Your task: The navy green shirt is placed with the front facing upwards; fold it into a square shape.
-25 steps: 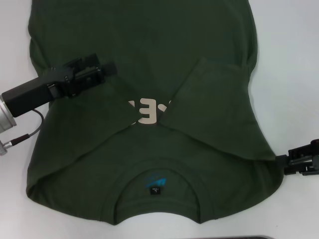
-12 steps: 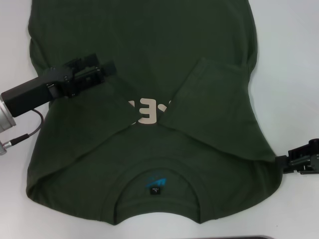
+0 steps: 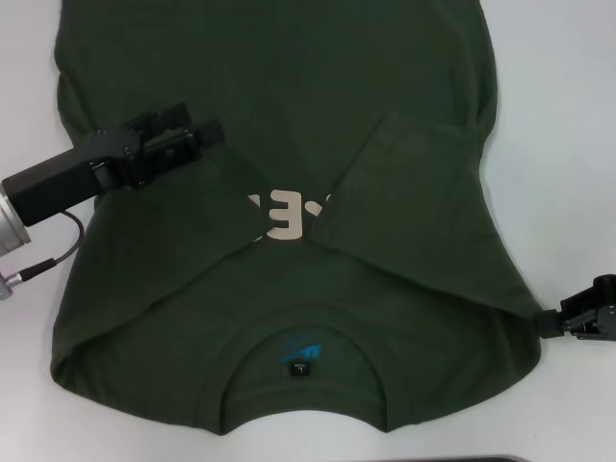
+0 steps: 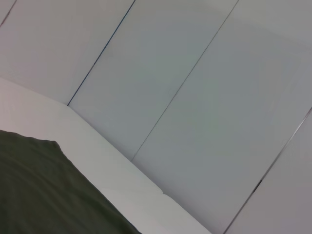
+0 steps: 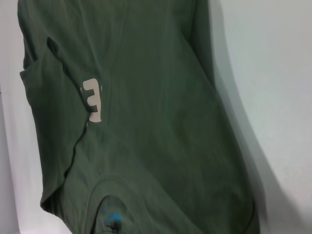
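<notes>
On white table (image 3: 568,115), navy green shirt (image 3: 289,77) sleeves folded inward, left pincer (image 3: 207,133) over left sleeve, grip unclear, right pincer (image 3: 551,322) at shirt's edge, grip unclear

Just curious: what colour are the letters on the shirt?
Pale beige letters, clearest in the head view.

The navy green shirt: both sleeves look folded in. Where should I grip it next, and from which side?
Probably grip the navy green shirt at its two collar-end corners, one from each outer side. That near edge lies flat and free, and the right gripper already sits beside its corner; the left gripper is over the folded left sleeve.
</notes>
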